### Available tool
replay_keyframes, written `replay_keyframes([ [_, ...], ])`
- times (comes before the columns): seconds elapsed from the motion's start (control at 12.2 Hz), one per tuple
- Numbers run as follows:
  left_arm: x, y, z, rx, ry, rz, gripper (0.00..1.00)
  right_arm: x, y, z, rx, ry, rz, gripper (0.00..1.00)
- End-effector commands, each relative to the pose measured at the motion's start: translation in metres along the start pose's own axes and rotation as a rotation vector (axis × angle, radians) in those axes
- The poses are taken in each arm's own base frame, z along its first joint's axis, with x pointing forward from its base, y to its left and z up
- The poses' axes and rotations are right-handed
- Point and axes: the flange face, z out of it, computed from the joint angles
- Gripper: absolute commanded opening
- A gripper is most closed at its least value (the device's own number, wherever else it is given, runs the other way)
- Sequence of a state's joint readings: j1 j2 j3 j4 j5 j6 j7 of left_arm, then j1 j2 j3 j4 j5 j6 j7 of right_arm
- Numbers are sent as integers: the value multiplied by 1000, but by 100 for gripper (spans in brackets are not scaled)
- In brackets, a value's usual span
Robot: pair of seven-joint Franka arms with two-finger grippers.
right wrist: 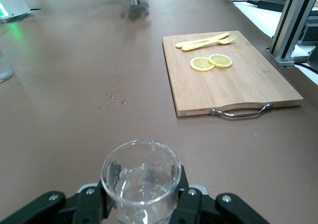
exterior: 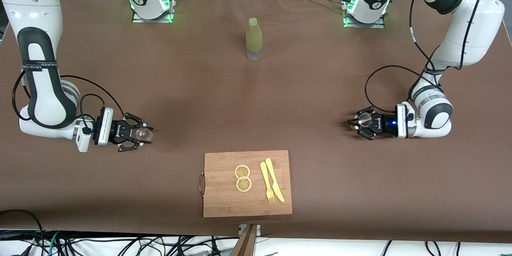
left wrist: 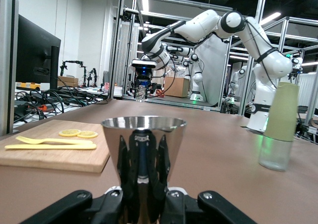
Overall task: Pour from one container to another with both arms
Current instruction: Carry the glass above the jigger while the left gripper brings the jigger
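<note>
A clear glass [exterior: 143,134] holding some clear liquid stands upright between the fingers of my right gripper [exterior: 138,135], low at the right arm's end of the table. The right wrist view shows the fingers pressed on both sides of the glass [right wrist: 141,182]. At the left arm's end, my left gripper [exterior: 362,121] is shut on an upright shiny metal cup [exterior: 364,119]. In the left wrist view the metal cup [left wrist: 144,149] fills the space between the fingers. Neither vessel touches the table.
A bottle with a green sleeve [exterior: 254,40] stands mid-table toward the bases. A wooden cutting board [exterior: 224,202] lies near the front edge with two lemon slices [exterior: 243,178] and a yellow fork and knife [exterior: 271,186]. Small drops [right wrist: 113,96] spot the brown table.
</note>
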State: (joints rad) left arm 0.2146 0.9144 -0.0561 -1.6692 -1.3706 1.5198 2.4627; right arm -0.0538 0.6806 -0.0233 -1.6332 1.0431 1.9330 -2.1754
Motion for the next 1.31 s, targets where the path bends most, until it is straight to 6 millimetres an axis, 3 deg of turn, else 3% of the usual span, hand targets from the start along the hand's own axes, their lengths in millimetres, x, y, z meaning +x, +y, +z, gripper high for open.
replay_keyframes([
  [0.0, 14, -4, 43, 28, -19, -3, 0, 32, 1, 5, -27, -15, 24, 25],
  [0.49, 25, 11, 141, 105, -18, -36, 0, 108, -2, 61, -45, -83, 42, 25],
  [0.82, 25, 17, 207, 161, 0, -56, 0, 140, -8, 99, -76, -130, 36, 25],
  [1.23, 26, 29, 272, 227, 0, -85, 0, 180, -24, 146, -83, -195, 52, 25],
])
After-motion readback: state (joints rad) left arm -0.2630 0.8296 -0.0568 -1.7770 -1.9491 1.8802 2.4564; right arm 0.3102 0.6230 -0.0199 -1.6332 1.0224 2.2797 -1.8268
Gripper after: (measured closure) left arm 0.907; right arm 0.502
